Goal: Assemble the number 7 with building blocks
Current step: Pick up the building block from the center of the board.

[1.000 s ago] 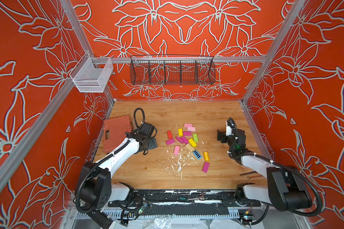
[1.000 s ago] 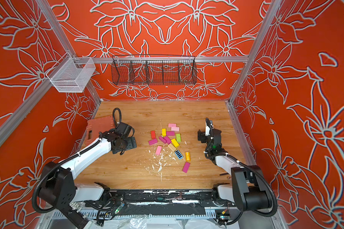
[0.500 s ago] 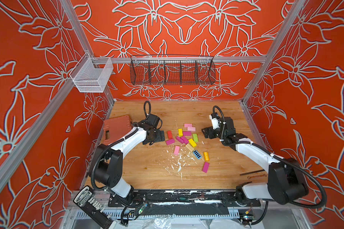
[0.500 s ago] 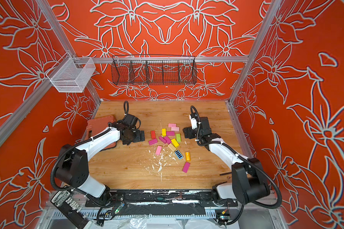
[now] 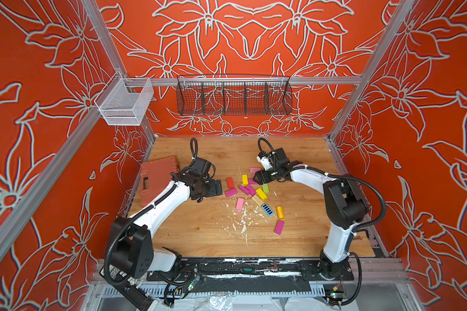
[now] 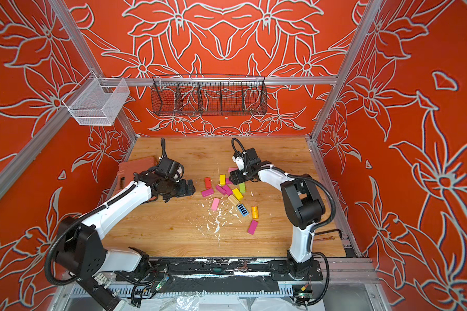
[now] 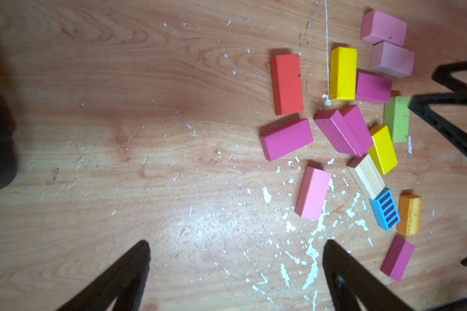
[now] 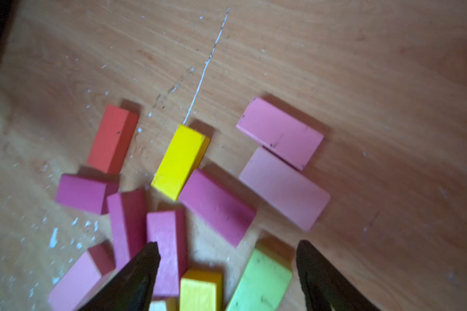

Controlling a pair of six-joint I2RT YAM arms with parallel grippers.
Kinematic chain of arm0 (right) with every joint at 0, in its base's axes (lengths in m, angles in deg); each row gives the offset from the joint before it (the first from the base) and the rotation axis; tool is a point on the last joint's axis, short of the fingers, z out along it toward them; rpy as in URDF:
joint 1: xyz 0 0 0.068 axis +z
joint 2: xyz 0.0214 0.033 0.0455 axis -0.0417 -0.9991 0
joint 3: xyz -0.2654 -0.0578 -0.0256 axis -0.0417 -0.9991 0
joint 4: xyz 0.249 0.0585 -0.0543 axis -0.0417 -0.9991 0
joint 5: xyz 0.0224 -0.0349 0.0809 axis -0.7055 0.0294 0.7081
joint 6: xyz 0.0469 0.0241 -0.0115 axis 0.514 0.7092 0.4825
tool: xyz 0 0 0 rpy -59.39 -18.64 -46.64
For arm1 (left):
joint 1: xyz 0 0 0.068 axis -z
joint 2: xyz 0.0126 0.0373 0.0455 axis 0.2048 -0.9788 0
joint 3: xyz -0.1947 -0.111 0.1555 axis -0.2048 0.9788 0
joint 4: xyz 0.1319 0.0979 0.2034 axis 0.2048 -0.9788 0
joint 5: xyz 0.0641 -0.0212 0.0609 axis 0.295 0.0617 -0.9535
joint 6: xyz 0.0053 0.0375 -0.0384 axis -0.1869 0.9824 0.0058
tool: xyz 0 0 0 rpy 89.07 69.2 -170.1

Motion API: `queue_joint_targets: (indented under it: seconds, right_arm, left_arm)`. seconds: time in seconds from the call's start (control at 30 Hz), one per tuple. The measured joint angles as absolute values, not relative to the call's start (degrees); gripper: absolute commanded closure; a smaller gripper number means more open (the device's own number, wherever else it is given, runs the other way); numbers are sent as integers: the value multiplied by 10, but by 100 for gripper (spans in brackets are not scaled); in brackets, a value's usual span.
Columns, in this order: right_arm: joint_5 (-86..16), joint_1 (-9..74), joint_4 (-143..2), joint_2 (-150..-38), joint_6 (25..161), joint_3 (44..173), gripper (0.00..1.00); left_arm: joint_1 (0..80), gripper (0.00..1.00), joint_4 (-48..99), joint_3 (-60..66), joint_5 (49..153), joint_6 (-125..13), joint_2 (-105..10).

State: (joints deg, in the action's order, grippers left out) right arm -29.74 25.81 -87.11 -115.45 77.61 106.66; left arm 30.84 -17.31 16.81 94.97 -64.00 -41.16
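Observation:
The building blocks lie loose in a cluster mid-table, forming no figure; the number 7 is not in view. Among them are a red block (image 5: 230,182), a yellow one (image 5: 244,179), a green one (image 8: 259,280), two light pink ones (image 8: 281,133), several magenta ones (image 7: 286,138), a bare wood one (image 5: 257,199), a striped blue one (image 5: 267,209) and an orange one (image 5: 280,212). My left gripper (image 5: 218,187) (image 7: 236,242) is open over bare table just left of the cluster. My right gripper (image 5: 258,179) (image 8: 228,243) hangs open over the cluster's far right, green and yellow blocks below its jaws.
A red-brown tool case (image 5: 158,179) lies at the table's left edge behind my left arm. A black wire basket (image 5: 233,98) and a white mesh basket (image 5: 124,105) hang on the walls. White flecks (image 5: 243,223) dot the wood. A small dark tool (image 6: 326,237) lies front right.
The right arm has swung in from the table's side to the block cluster. The right gripper's jaws have narrowed a little. No block has moved.

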Motion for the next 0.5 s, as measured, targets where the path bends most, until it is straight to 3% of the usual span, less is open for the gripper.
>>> queue_joint_targets:
  seconds: [0.5]
  right_arm:
    - [-483, 304, -909, -1215, 940, 1116, 17]
  left_arm:
    - [308, 3, -177, 192, 954, -641, -347]
